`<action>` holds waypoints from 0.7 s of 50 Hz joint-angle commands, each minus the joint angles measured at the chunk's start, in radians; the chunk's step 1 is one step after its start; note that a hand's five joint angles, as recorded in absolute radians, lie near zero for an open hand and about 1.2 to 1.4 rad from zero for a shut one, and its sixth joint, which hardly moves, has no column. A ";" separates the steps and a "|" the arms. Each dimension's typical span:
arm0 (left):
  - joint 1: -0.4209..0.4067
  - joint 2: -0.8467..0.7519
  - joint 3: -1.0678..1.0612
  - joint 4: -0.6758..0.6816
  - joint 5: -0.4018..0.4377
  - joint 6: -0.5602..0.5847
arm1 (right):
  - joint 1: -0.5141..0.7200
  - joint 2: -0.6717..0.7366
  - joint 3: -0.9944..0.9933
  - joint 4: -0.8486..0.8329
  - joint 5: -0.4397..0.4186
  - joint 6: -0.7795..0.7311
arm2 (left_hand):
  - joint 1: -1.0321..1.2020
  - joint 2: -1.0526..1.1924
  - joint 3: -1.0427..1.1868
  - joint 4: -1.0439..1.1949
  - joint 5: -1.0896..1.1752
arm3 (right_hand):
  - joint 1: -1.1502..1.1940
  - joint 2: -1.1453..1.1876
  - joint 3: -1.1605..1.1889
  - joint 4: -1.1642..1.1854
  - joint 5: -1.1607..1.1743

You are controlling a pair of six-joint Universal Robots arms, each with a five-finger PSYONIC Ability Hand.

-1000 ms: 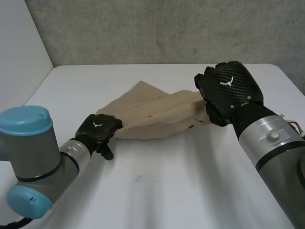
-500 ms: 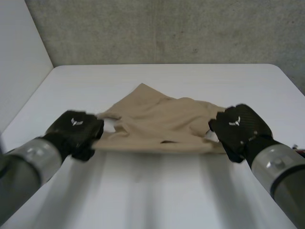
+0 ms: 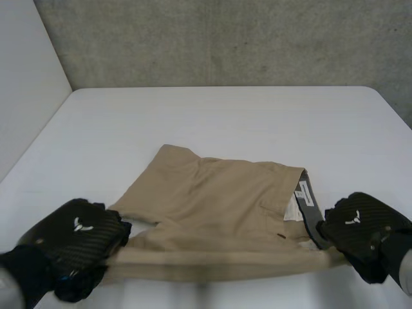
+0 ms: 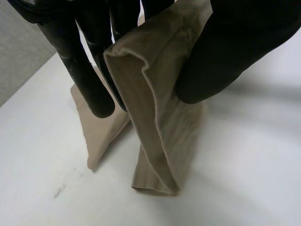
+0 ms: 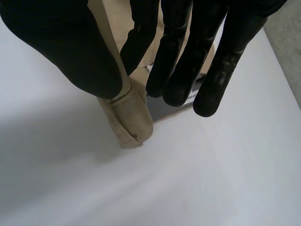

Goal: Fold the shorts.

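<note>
1. On the white worktop (image 3: 225, 116), toward its near side, we see the beige shorts (image 3: 219, 199) spread out, with the waistband at the right.
2. We note the left robot hand (image 3: 77, 235) pinching the near left leg corner between thumb and fingers. The cloth hangs from it down to the worktop.
3. We note the right robot hand (image 3: 360, 225) pinching the near waistband corner against its thumb.
4. The near edge of the shorts runs stretched between both hands.

The shorts (image 3: 212, 199) are matt, finely ribbed tan cloth; the counter (image 3: 225, 116) smooth matt white; left hand (image 3: 74, 235) and right hand (image 3: 360, 225) black with woven-carbon sheen.
</note>
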 commanded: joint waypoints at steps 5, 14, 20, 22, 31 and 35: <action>0.010 -0.447 0.198 0.236 -0.011 0.044 | -0.008 0.227 -0.070 -0.263 -0.042 0.104 | 0.252 0.201 0.208 0.202 0.219 | 0.409 0.212 0.195 0.204 0.225; 0.008 -0.682 0.414 0.326 -0.079 0.044 | -0.006 0.413 -0.202 -0.382 -0.026 0.195 | 0.252 0.201 0.208 0.202 0.219 | 0.409 0.212 0.195 0.204 0.225; -0.007 -0.722 0.430 0.338 -0.111 0.042 | 0.001 0.467 -0.257 -0.353 -0.023 0.307 | 0.252 0.201 0.208 0.202 0.219 | 0.409 0.212 0.195 0.204 0.225; -0.007 -0.721 0.413 0.338 -0.111 0.042 | -0.003 0.468 -0.260 -0.324 -0.028 0.339 | 0.252 0.201 0.208 0.202 0.219 | 0.230 0.033 0.015 0.025 0.046; -0.006 -0.708 0.367 0.332 -0.116 0.044 | -0.043 0.505 -0.317 -0.225 -0.098 0.396 | 0.252 0.201 0.208 0.202 0.219 | -0.456 -0.653 -0.670 -0.661 -0.640; 0.000 -0.692 0.353 0.328 -0.117 0.044 | -0.081 0.531 -0.350 -0.149 -0.161 0.410 | 0.252 0.201 0.208 0.202 0.219 | -0.503 -0.700 -0.717 -0.708 -0.687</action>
